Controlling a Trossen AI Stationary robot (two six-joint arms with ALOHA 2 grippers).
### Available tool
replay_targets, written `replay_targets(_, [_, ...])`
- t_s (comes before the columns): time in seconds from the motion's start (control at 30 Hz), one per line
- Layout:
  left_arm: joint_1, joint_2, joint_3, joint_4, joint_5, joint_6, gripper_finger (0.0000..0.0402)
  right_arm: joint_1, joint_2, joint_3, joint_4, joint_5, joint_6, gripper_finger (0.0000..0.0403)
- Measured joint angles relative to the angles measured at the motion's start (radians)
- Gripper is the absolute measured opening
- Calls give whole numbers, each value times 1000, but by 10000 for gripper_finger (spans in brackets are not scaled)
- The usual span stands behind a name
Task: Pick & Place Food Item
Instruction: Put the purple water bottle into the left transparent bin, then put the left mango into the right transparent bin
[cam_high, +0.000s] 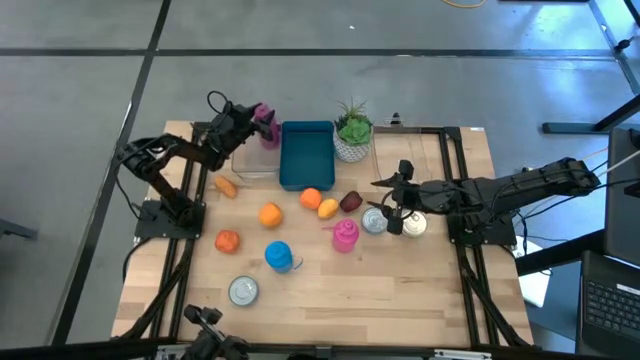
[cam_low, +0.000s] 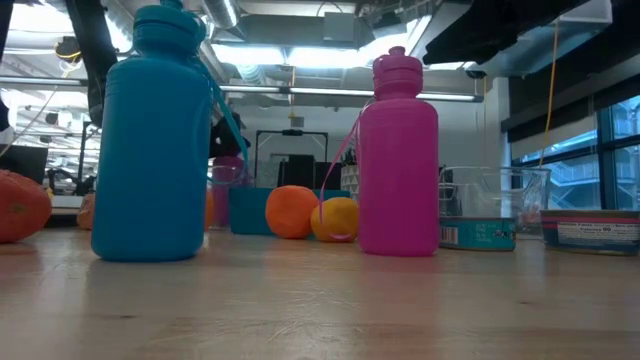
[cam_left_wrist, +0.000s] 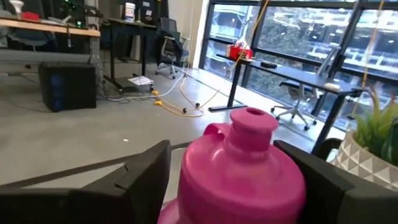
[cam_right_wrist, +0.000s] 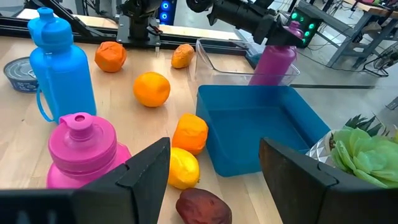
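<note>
A: The wooden table (cam_high: 330, 285) stands on a grey concrete floor, with desks, chairs and big windows in the room beyond. What sits nearest its front edge?

B: A tin can (cam_high: 243, 290) lies closest, then a blue bottle (cam_high: 278, 256) just behind it, and an orange-red fruit (cam_high: 227, 240) off to the left of that.

A: And in the middle of the table?

B: A pink bottle (cam_high: 345, 235) stands upright, with a yellow lemon (cam_high: 328, 208) and a dark red fruit (cam_high: 350, 201) just beside it, an orange (cam_high: 270, 213) farther left, and another orange piece (cam_high: 310, 198) touching the front of the blue tray (cam_high: 305, 155). Two more cans (cam_high: 376, 221) lie by the right gripper (cam_high: 393, 205).

A: What is that gripper doing?

B: It hovers over the cans with its fingers parted and nothing between them — the wrist view looks past them at the fruit and the tray.

A: And at the far side?

B: A clear container (cam_high: 252, 160) sits left of the tray, with a small orange item (cam_high: 227, 186) in front of it and a potted plant (cam_high: 353, 130) to the tray's right. The left gripper (cam_high: 262, 122) is over that container, around a second pink bottle (cam_left_wrist: 239, 171) — its fingers stand on either side of the bottle, and whether they press on it cannot be told.
</note>
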Motion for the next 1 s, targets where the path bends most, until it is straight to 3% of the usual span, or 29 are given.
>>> replay_targets(0.2, [19,0,1,2,53,-19,291,0,0,0,0,0,-1,242])
replay_targets(0.67, [18,-1,2,84,123,-69,292,0,0,0,0,0,-1,242])
replay_targets(1.0, [17,-89,2,84,176,-61,292,0,0,0,0,0,-1,242])
